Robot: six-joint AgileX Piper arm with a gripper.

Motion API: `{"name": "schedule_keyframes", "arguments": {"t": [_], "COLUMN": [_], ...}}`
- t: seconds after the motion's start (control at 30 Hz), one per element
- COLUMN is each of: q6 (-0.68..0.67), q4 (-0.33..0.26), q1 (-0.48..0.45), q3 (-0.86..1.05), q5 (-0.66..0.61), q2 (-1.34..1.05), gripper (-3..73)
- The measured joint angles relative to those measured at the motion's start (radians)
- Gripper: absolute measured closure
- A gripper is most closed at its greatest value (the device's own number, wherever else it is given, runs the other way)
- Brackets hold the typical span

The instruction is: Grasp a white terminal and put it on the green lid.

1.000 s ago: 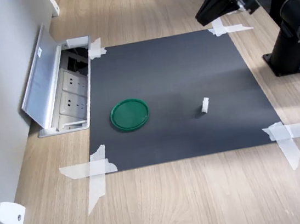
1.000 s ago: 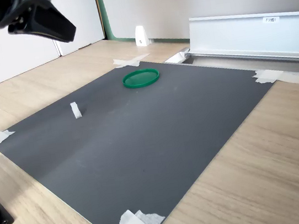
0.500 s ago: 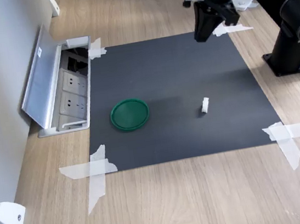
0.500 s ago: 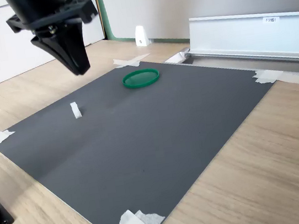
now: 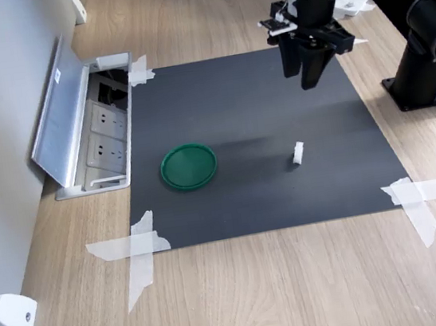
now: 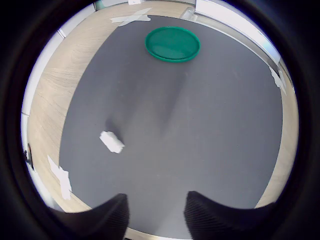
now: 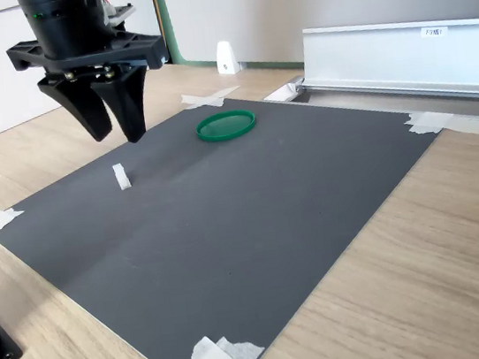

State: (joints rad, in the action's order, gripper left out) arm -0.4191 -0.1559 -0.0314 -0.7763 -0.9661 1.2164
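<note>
The white terminal (image 5: 298,152) (image 7: 120,176) stands on the dark mat, towards the first exterior view's right; the wrist view shows it as a small oblong block (image 6: 111,141). The round green lid (image 5: 189,166) (image 7: 226,125) (image 6: 173,44) lies flat on the mat, well apart from the terminal. My gripper (image 5: 304,76) (image 7: 119,134) (image 6: 156,209) hangs above the mat, pointing straight down, open and empty. It is high above the surface, beyond the terminal in the first exterior view. Both fingertips (image 6: 107,217) frame the mat in the wrist view.
The dark mat (image 5: 251,110) is taped at its corners with white strips (image 5: 136,246) on a wooden table. An open socket box with a raised silver lid (image 5: 62,111) sits along the mat's edge. A white wedge piece (image 5: 15,317) and the arm's black base (image 5: 430,63) stand off the mat.
The gripper came in from the mat's corner, turned to point straight down and sank lower over the mat. Terminal and lid have not moved.
</note>
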Motion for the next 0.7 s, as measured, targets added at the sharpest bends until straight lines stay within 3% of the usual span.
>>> {"name": "schedule_keyframes", "arguments": {"t": [0.13,0.4,0.7], "q6": [0.016,0.051,0.025], "q4": [-0.038,-0.047,0.080], "q1": [0.008,0.150,0.310], "q3": [0.000,0.000,-0.001], "q5": [-0.001,-0.003,0.027], "q2": [0.000,0.019,0.103], "gripper": [9.9,8.9,8.7]}}
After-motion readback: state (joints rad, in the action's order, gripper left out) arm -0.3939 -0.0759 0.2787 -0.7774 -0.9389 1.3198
